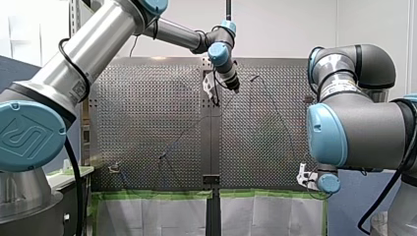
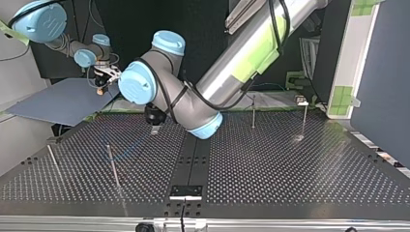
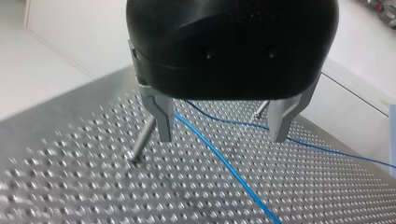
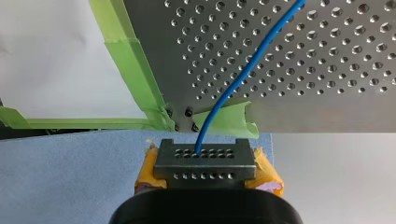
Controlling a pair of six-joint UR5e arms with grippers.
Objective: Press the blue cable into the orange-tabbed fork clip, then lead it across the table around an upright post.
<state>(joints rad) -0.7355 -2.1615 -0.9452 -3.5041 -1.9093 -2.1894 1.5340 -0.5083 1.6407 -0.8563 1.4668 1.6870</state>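
The blue cable (image 3: 219, 156) lies on the perforated table and passes under and between the metal fingers (image 3: 162, 122) of my left gripper (image 3: 223, 138), which hangs open just above it, touching nothing. An upright post (image 3: 141, 141) stands just outside one finger. In the top view my left gripper (image 2: 154, 126) hovers over the far middle of the table. My right gripper (image 4: 205, 153), with yellow pads (image 4: 148, 169), is shut on the blue cable's end (image 4: 219, 109) just off the table's taped corner. A small clip (image 2: 301, 101) sits far right in the top view; its colour is unclear.
Several thin upright posts (image 2: 113, 165) stand on the table (image 2: 290, 169), one more post (image 2: 253, 111) at the far side. Green tape (image 4: 135, 70) lines the table edge. A blue-grey sheet (image 2: 58, 99) lies beyond the top view's left corner.
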